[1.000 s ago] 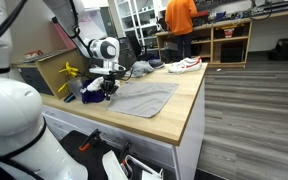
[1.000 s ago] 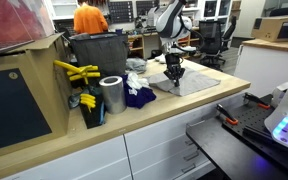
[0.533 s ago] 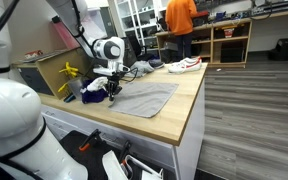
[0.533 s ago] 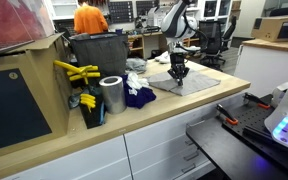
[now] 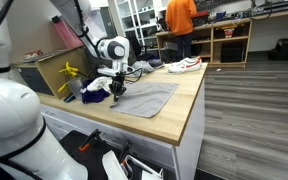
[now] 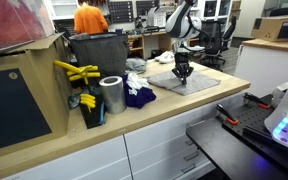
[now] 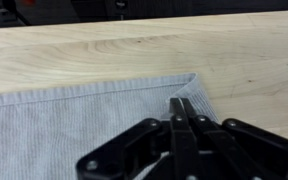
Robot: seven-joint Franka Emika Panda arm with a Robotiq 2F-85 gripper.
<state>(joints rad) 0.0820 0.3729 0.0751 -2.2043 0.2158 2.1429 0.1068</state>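
I am pinching a corner of the gray towel (image 7: 74,125) with my gripper (image 7: 181,102) fully closed. The towel is lying flat on the wooden counter (image 7: 104,50), so I judge it is not yet folded.

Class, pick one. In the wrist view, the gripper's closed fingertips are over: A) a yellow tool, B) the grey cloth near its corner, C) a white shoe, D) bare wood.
B: the shut gripper has its tips on the grey cloth, just inside its corner.

- silver can (image 6: 111,95) beside yellow-handled tools (image 6: 76,72)
- blue rag (image 6: 138,96) on the worktop (image 6: 174,112)
- black bin (image 6: 99,55) behind
- white shoe (image 5: 184,65) at far end
- person in orange shirt (image 5: 180,15) in background
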